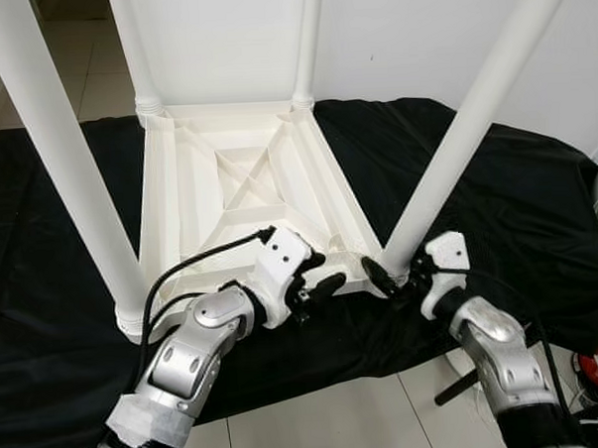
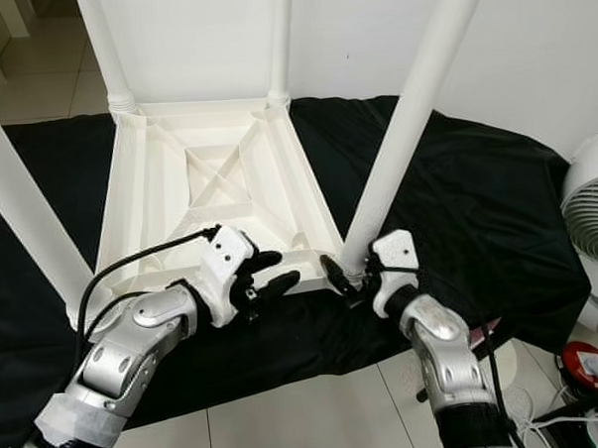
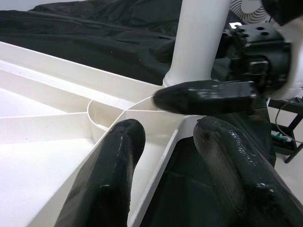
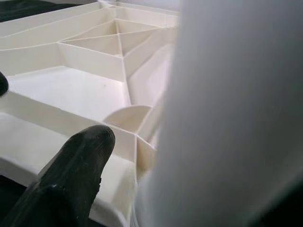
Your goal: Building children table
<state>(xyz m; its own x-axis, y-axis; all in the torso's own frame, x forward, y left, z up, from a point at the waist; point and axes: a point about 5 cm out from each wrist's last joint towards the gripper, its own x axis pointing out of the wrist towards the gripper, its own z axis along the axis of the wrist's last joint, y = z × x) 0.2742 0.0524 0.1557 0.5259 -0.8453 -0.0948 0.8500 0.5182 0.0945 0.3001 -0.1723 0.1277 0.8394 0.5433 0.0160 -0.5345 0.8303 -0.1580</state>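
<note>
A white children's table (image 1: 195, 224) lies upside down on a black cloth, its ribbed underside facing up and its legs pointing up. My left gripper (image 1: 321, 273) is open at the table's near rim, one finger on each side of the rim (image 3: 156, 165). My right gripper (image 1: 399, 277) is open at the foot of the near right leg (image 1: 473, 117). One of its fingers (image 4: 80, 161) stands a little apart from the leg, and the leg hides the other. The near left leg (image 1: 57, 145) stands at the opposite front corner.
The black cloth (image 1: 496, 196) covers a raised worktop under the table, up to a white wall behind. A white fan (image 2: 597, 221) stands at the right. A red object (image 2: 588, 362) and cables lie on the tiled floor (image 2: 317, 412) by my right arm.
</note>
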